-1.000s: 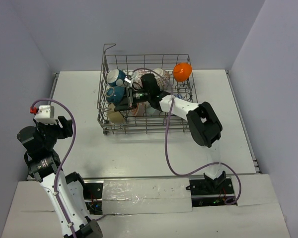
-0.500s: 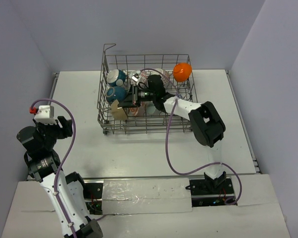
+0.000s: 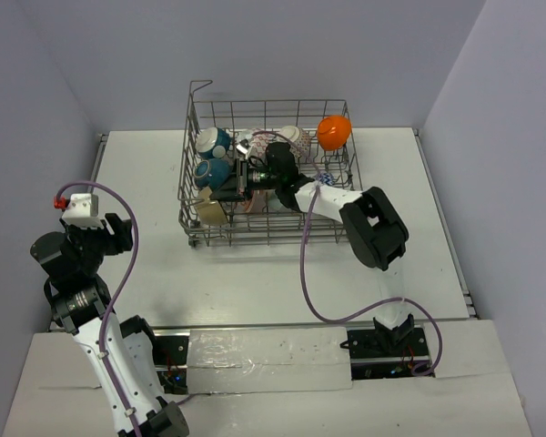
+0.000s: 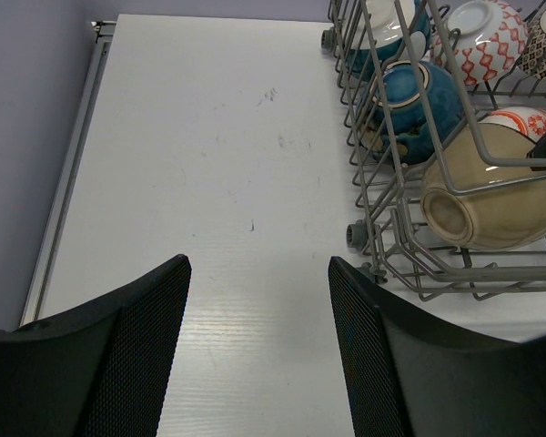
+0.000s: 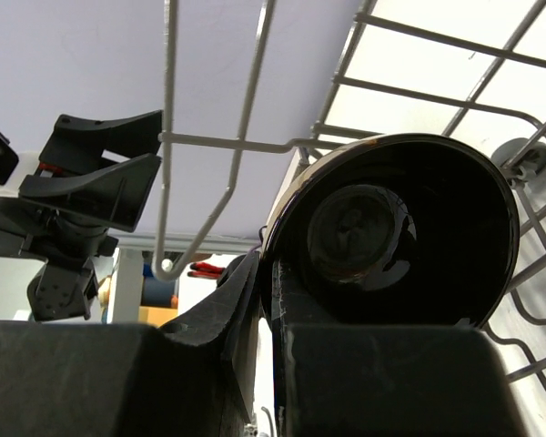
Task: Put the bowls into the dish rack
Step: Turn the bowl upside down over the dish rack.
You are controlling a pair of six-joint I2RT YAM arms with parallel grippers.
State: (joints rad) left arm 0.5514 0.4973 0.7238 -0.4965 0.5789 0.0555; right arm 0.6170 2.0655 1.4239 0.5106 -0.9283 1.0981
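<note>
White counter (image 3: 146,182), grey walls; dish rack (image 3: 193,118) at far middle, other bowls (image 4: 491,196) propped on edge between tines. Inside rack, right claw (image 3: 241,177) clamped on rim of black bowl (image 5: 409,237), likely tipping it into slot. Idle left claw (image 4: 255,300) spread wide, empty, above counter beside rack, out of way.

Bare table (image 4: 218,182) left of dish rack (image 3: 264,232), bowls (image 4: 491,196) crowding inside

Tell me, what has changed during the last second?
The right gripper, shut on the black bowl inside the dish rack, drew back slightly to the right, then returned, so little changed overall. Nothing was let go. The left gripper stayed open and parked.
</note>
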